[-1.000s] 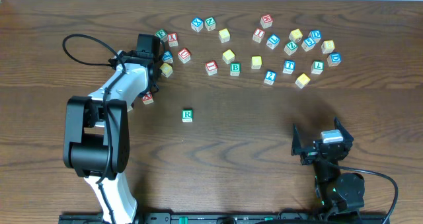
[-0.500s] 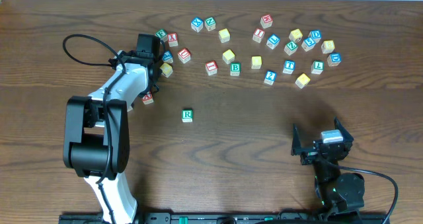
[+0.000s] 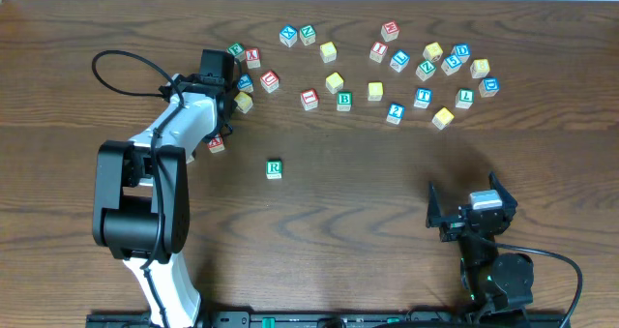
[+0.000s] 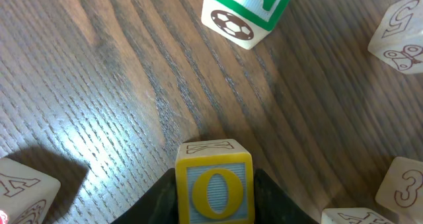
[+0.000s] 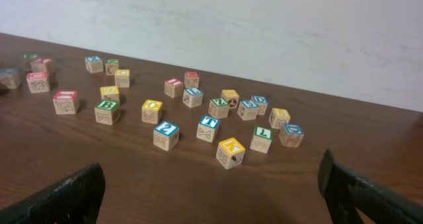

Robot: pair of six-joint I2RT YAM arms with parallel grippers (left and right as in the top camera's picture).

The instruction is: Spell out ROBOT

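The left arm is stretching far across the table (image 3: pixel 387 173) to the cubes at the back left, and the left hand (image 4: pixel 214 196) is pinching a yellow O cube (image 4: pixel 213 178). The right hand (image 3: pixel 470 207) is held up above the table at the front right, its fingers spread wide. The R cube (image 3: pixel 274 168) is lying alone mid-table; the B cube (image 3: pixel 344 100) and the T cube (image 3: pixel 423 97) are sitting in the back group

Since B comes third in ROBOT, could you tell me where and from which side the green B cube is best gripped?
I would come straight down from above and pinch the left and right faces of the green B cube. It sits flat, with gaps toward the red cube and yellow cube beside it; a second yellow cube crowds its far edge.
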